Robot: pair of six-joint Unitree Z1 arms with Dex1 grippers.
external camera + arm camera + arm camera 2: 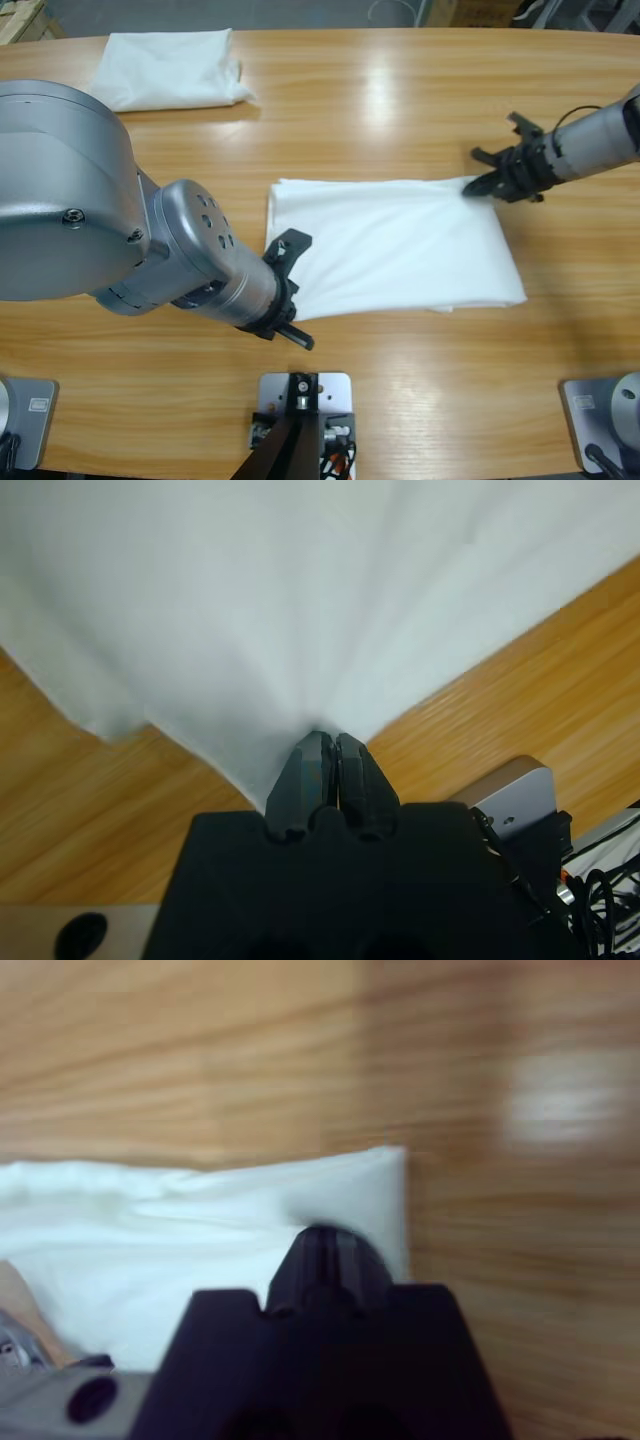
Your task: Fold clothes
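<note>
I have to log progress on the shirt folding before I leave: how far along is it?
Done: one folded shirt lies as a white bundle at the table's far left. In hand: the middle shirt is partly folded; the left gripper is shut on its near left corner and the right gripper pinches its far right corner. Left: it is larger than the bundle, so at least one more fold probably remains.

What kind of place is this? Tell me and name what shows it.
Probably a robot test bench or lab, not a home: two arms work at a long wooden table, the left claw shut on a white T-shirt, a folded bundle set aside, and crates or boxes at the far edge.
</note>
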